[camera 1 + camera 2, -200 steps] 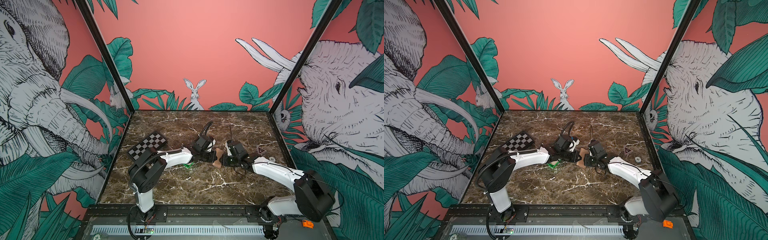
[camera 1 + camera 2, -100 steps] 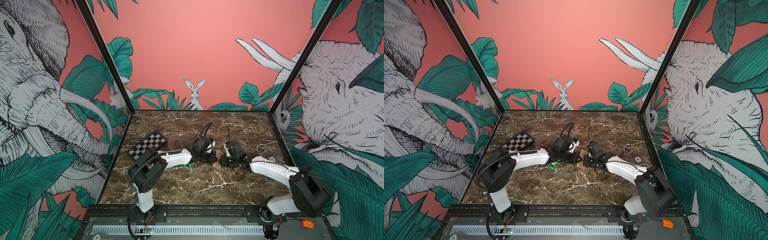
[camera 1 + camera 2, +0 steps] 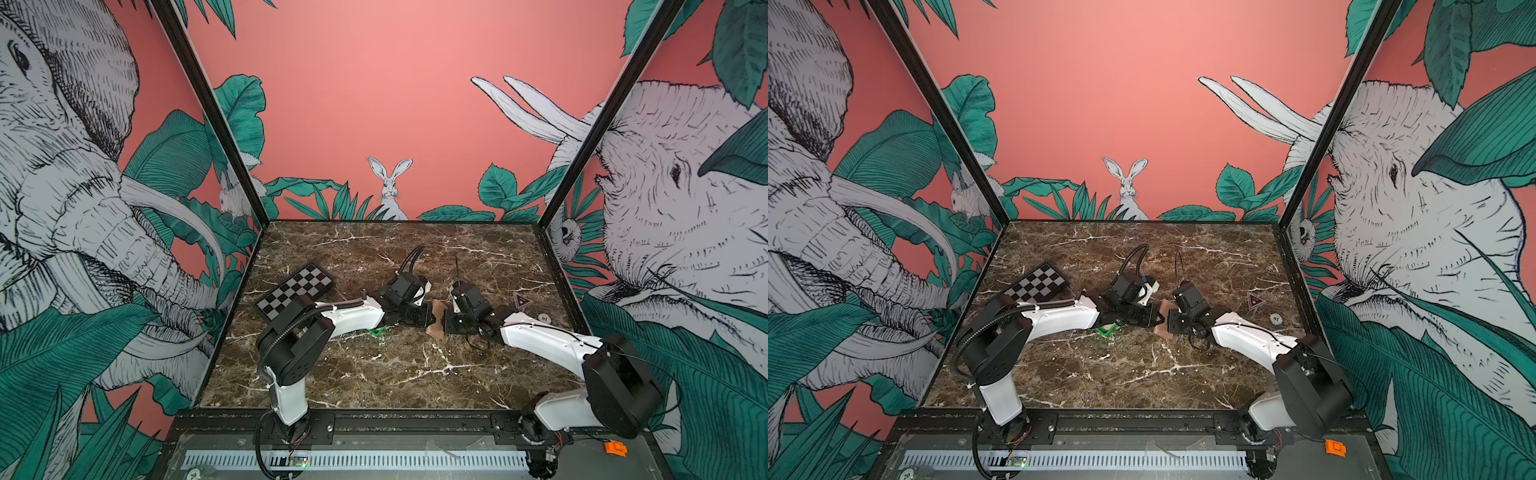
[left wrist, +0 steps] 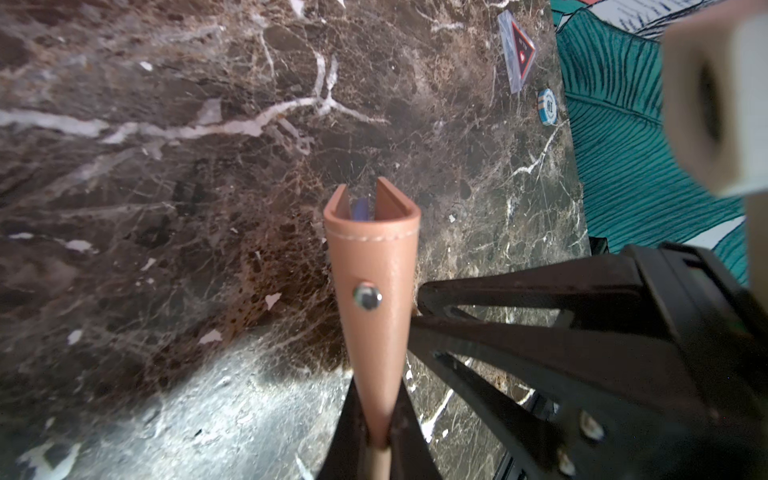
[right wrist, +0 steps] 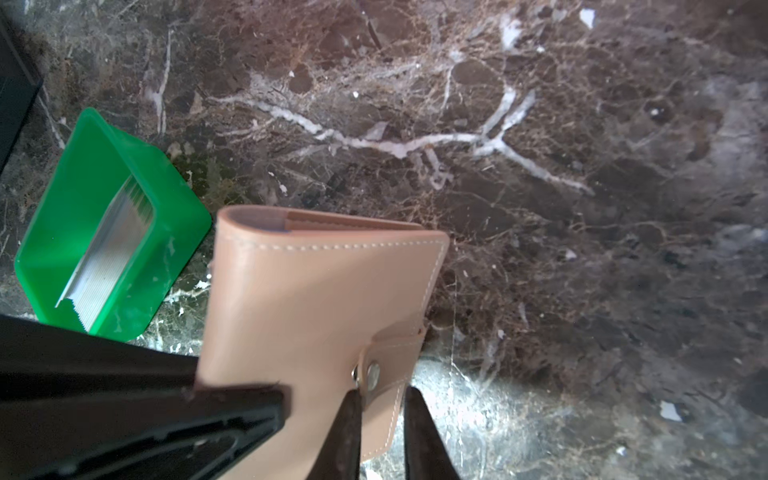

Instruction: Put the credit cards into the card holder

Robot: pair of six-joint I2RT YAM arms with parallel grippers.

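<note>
The tan card holder (image 3: 436, 318) (image 3: 1163, 318) hangs folded in the air between my two grippers, above the marble table. My left gripper (image 3: 428, 319) (image 4: 378, 440) is shut on one edge of the card holder (image 4: 370, 270), whose snap stud faces that wrist view. My right gripper (image 3: 444, 323) (image 5: 382, 415) is closing its jaws on the snap tab of the card holder (image 5: 311, 291). The credit cards (image 5: 112, 249) stand as a white stack inside a green tray (image 5: 54, 232) (image 3: 377, 331) on the table under the left arm.
A black-and-white checkered board (image 3: 296, 291) lies at the back left. A small triangular card (image 3: 521, 300) and a round chip (image 3: 543, 318) lie near the right wall. Both arms meet over the table's middle.
My right gripper has stayed almost in place at the card holder and its jaws have narrowed around the snap tab. The left gripper has kept its hold.
</note>
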